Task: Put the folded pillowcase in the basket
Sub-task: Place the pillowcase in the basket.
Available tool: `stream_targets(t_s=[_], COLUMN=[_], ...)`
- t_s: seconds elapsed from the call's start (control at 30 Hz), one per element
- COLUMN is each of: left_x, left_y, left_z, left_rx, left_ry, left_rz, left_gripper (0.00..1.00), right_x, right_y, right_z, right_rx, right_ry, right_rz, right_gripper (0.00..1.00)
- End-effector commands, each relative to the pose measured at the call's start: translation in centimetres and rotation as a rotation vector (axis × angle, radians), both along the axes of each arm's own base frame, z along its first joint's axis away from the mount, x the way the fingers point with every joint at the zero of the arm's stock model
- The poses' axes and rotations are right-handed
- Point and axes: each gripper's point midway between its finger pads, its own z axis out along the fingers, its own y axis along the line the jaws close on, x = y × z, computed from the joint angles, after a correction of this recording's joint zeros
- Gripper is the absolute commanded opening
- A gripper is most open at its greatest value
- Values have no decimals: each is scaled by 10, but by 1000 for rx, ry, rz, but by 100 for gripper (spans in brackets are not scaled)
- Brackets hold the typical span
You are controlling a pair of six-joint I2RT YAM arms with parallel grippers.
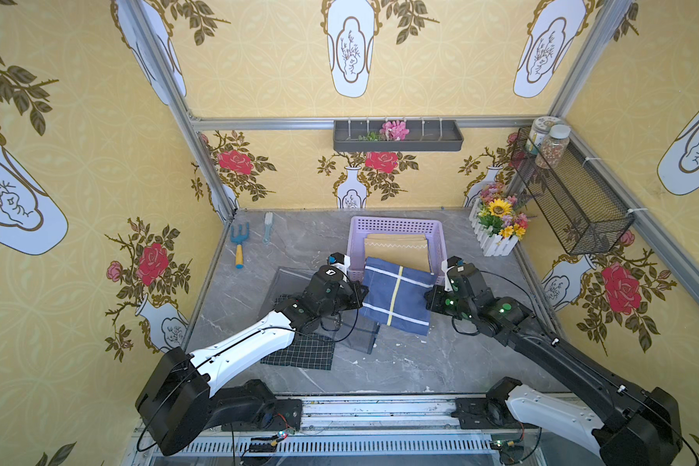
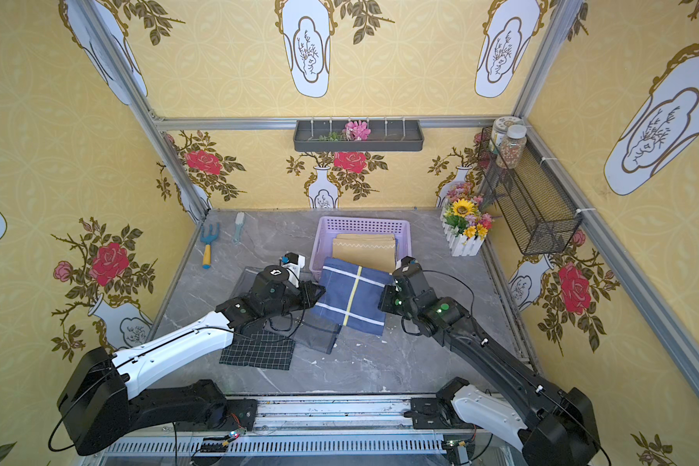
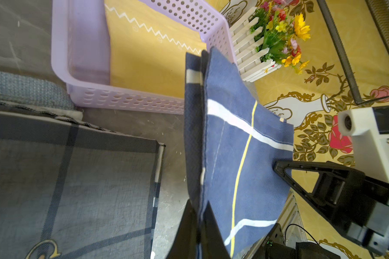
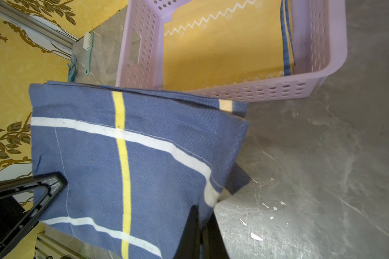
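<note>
Nearest in both top views was the metal rail (image 1: 360, 415) w/ the 2 arm bases. Past it lay a flat grey table (image 1: 400, 371), stone-look w/ white veins. The pillowcase (image 1: 396, 296) (image 2: 352, 294) was soft blue cloth, folded flat & nearly square, w/ white stripes & 1 yellow stripe. The yellow stripe ran from the basket (image 1: 396, 221) (image 2: 364, 223) back toward the robot, tilted a bit. The cloth hung between the arms, w/ its far edge over the basket's near wall. L gripper (image 1: 362, 294) pinched its left side & R gripper (image 1: 428, 300) its right side. The basket was lilac plastic, box-shaped, w/ small holes in its sides. A tan cloth (image 1: 396, 248) lay inside. A black checked cloth (image 1: 299, 353) & a thin grey cloth (image 1: 364, 335) lay flat under the L arm. Yellow walls (image 1: 283, 60) w/ roses & vases stood on 3 sides.

Left wrist view: L gripper (image 3: 199, 224) had both black fingers squeezed tight on the pillowcase (image 3: 234, 139) edge. The cloth was up off the table.

Right wrist view: R gripper (image 4: 202, 222) was clamped on the other edge the same way. The weave looked like tiny zigzags. The basket (image 4: 256, 92) sat just past the cloth.
</note>
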Motion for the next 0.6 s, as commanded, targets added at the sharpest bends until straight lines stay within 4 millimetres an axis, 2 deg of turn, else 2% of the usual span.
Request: stream_targets(t_s=[0.0, 0.2, 0.43, 0.57], left_x=[13, 34, 73, 96], left_y=[1, -4, -2, -5], left_z=[15, 32, 42, 42], left_rx=[19, 38, 28, 20], left_ry=[-66, -126, -173, -189], left_rz=[27, 46, 58, 55], left_gripper=[0, 0, 0, 0], right_x=[14, 40, 83, 108], right_y=[-3, -4, -16, -13], right_z=[19, 45, 56, 63], right_rx=[-37, -42, -61, -70], right_ry=[-76, -131, -166, -183], right_rz=[-11, -5, 5, 31], right_gripper=[0, 0, 0, 0])
